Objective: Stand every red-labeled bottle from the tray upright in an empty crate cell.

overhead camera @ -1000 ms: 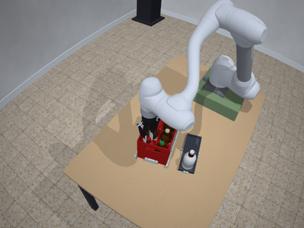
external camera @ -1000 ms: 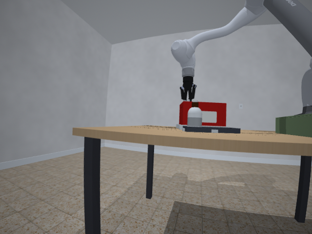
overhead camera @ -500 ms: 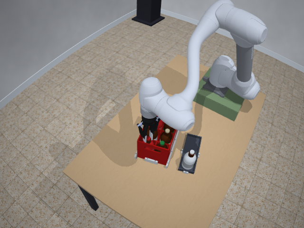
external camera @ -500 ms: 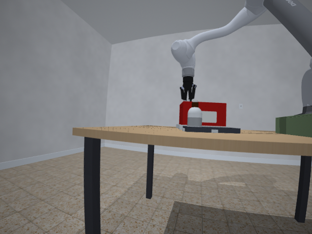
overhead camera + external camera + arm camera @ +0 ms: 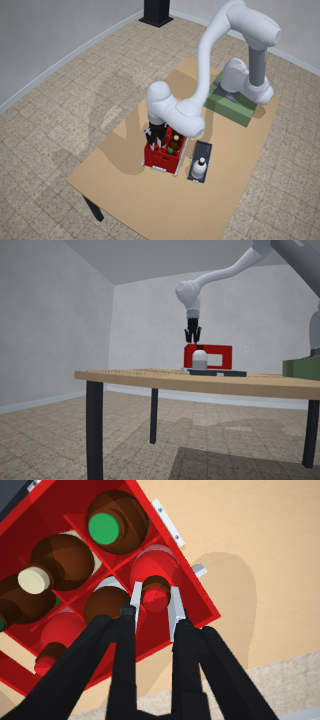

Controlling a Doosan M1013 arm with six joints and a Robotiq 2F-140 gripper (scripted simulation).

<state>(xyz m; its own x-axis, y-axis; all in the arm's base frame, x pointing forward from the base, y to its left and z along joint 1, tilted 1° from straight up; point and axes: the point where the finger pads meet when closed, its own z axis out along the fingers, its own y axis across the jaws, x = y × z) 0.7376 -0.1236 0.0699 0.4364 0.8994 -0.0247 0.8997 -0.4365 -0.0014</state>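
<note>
The gripper [image 5: 156, 144] [image 5: 192, 342] [image 5: 156, 602] points down over the red crate [image 5: 160, 162] [image 5: 226, 353] [image 5: 197, 592]. It is shut on the neck of a red-capped, red-labeled bottle [image 5: 154, 569], which is upright in a corner cell. Whether its base touches the crate floor is hidden. Another red-labeled bottle [image 5: 62, 629] stands in a cell on the same side. Between them is a brown bottle [image 5: 107, 605] with a pale label, its cap hidden. A white-labeled bottle [image 5: 199, 169] [image 5: 199, 360] stands upright on the dark tray [image 5: 202, 149] [image 5: 232, 373].
A green-capped bottle [image 5: 170, 150] [image 5: 120, 520] and a cream-capped bottle [image 5: 175, 143] [image 5: 65, 562] stand in the crate's other row, with another brown bottle [image 5: 30, 602] beyond. Pale brackets edge the crate and tray. The green base block [image 5: 230, 113] carries the arm.
</note>
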